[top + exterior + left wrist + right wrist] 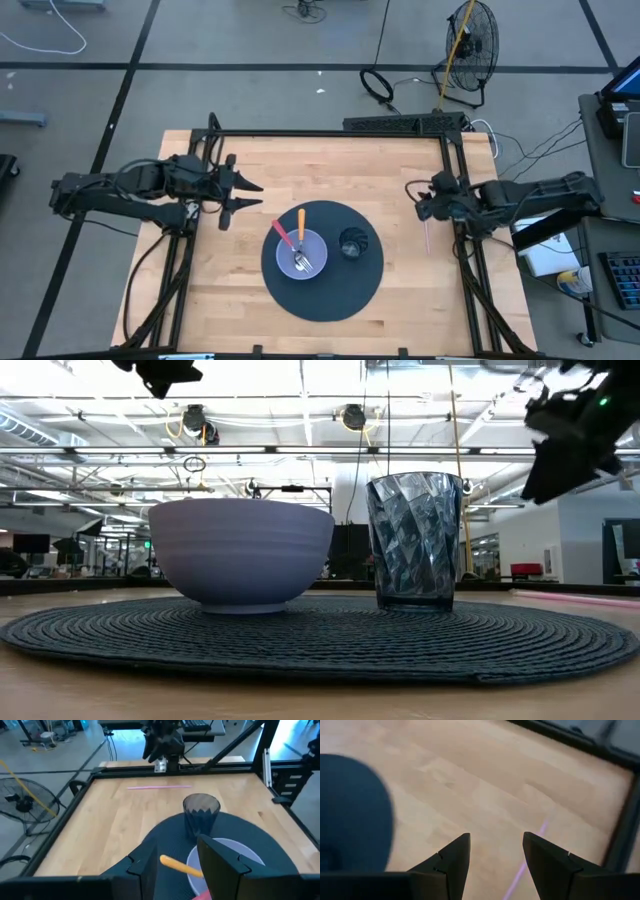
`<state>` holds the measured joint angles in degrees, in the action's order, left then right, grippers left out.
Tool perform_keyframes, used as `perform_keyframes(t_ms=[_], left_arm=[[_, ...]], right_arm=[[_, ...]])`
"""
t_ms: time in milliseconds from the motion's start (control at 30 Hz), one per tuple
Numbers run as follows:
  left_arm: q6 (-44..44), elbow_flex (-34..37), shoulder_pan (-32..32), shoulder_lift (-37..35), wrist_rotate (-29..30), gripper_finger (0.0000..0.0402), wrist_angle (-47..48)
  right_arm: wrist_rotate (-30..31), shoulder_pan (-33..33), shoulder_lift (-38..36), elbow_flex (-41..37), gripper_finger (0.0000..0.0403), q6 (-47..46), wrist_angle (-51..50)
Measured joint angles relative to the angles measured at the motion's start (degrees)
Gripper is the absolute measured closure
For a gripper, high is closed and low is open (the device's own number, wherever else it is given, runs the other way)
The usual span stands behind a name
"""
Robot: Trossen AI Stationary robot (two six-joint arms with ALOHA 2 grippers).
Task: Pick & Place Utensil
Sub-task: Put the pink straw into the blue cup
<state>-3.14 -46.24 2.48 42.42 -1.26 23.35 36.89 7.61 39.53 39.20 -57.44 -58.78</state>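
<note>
- While the round dark placemat point(322, 290) fills the lower centre of the high view, a lavender bowl point(283, 257) sits on it holding an orange-handled utensil point(301, 226) and a red-handled utensil point(281, 234), one of them a fork point(301, 263).
- Just right of the bowl stands a dark ribbed glass point(351, 244).
- At left of centre the left gripper point(247, 195) hovers, fingers apart and empty.
- At right the right gripper point(421, 201) is spread too, above a pink straw point(427, 237) lying on the wooden table point(400, 175).
</note>
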Motion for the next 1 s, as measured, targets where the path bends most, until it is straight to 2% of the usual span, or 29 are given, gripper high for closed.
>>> perform_keyframes(t_ms=[133, 367, 600, 800, 1000], left_arm=[[-1.03, -0.01, 0.0, 1.27, 0.0, 0.0256, -2.5], [-0.96, 0.02, 0.07, 3.47, -0.02, 0.0256, -4.05], [0.07, 0.0, 0.07, 4.67, -0.04, 0.0256, -4.07], [-0.86, 0.0, 0.07, 4.97, -0.04, 0.0256, -3.93], [-0.83, 0.0, 0.07, 4.98, -0.04, 0.0256, -3.42]], right_arm=[[-5.21, -7.5, 1.58, -0.26, 0.0222, 1.43, 0.93], [-17.38, -23.89, 4.59, -0.24, 0.0222, 14.06, 8.62], [-25.58, -40.15, 12.41, -0.22, 0.0222, 22.09, 8.24], [-30.86, -45.89, 21.78, -0.2, 0.0222, 26.74, 12.77], [-31.04, -48.9, 28.81, -0.2, 0.0222, 28.46, 14.79]])
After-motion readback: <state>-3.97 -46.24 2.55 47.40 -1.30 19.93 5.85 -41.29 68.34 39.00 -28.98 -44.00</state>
